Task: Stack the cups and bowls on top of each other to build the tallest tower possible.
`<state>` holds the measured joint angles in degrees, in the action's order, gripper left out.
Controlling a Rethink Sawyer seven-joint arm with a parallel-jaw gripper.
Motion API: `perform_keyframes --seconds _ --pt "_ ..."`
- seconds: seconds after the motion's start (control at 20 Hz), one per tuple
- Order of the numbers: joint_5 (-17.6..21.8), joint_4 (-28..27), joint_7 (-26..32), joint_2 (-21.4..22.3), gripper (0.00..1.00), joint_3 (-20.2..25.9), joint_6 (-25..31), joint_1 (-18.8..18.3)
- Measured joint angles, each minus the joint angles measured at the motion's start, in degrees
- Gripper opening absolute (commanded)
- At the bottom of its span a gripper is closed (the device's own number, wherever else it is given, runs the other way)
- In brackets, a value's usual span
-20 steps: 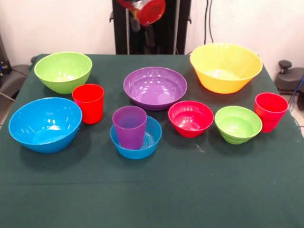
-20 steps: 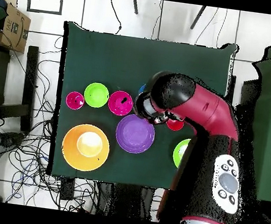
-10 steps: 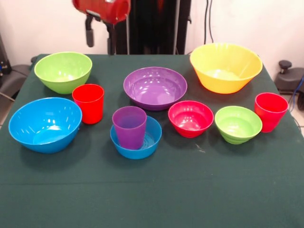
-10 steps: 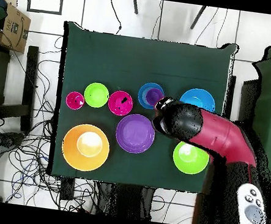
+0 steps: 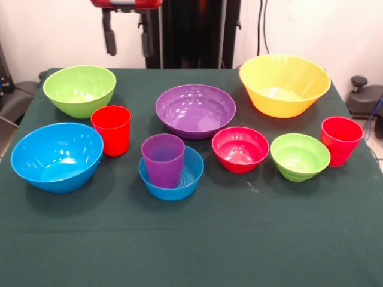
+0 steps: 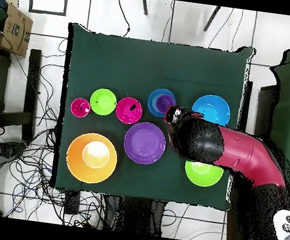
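Front view first: your gripper [image 5: 126, 34] hangs at the upper left of the frame, two black fingers spread apart with nothing between them, high over the middle of the dark green cloth-covered table [image 5: 191, 239]. Below it sits the large lime green plastic bowl [image 5: 79, 89], and just right of and below that bowl stands a glossy red plastic tumbler [image 5: 111, 130], so my guess is you're lining up on one of those two. The only stack so far is the translucent purple tumbler [image 5: 163, 159] standing upright inside the small blue bowl [image 5: 172, 173], centre frame. Everything else sits on its own: large blue bowl [image 5: 57, 155] at the left edge, purple bowl [image 5: 195, 110] in the middle, big yellow bowl [image 5: 284, 84] upper right, small red-pink bowl [image 5: 240, 149], small lime green bowl [image 5: 300, 156], and a second red tumbler [image 5: 340, 140] far right. All rims face up, so nesting should be easy, but that won't add much height.
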<state>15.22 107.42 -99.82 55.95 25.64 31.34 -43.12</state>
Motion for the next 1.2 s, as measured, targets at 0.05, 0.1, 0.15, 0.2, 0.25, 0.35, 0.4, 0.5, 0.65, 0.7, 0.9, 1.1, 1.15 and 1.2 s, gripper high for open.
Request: perform_keyframes --seconds 0.05,0.1,0.15,0.2,0.25,0.35,0.4,0.5,0.65,0.7,0.9,1.1,1.15,1.2 --pt "0.5 0.4 0.6 0.2 1.0 1.3 -0.1 -0.3" --pt "1.1 0.6 0.9 0.3 1.0 2.3 -0.2 -0.6" --pt "1.6 0.9 1.2 0.5 1.0 3.4 -0.2 -0.8" --pt "2.0 1.1 1.3 0.5 1.0 4.4 -0.3 -0.9" --pt "3.1 1.4 1.4 0.6 1.0 6.5 -0.2 -1.3" --pt "4.3 1.7 1.4 0.7 1.0 8.6 -0.3 -1.6" --pt "5.0 1.8 1.4 0.8 1.0 9.9 -0.3 -1.9" --pt "6.8 2.2 1.4 0.8 1.0 13.2 -0.3 -2.7" --pt "8.2 2.6 1.4 0.8 1.0 15.6 -0.3 -3.3" --pt "8.8 2.7 1.4 0.8 1.0 16.5 -0.3 -3.5" --pt "10.8 3.0 1.4 0.8 1.0 18.9 -0.8 -3.6" --pt "12.9 3.1 1.4 0.8 1.0 19.6 -1.5 -3.1" --pt "13.5 3.1 1.4 0.8 1.0 19.6 -1.8 -2.9" --pt "14.3 3.1 1.4 0.8 1.0 19.6 -2.1 -2.6"
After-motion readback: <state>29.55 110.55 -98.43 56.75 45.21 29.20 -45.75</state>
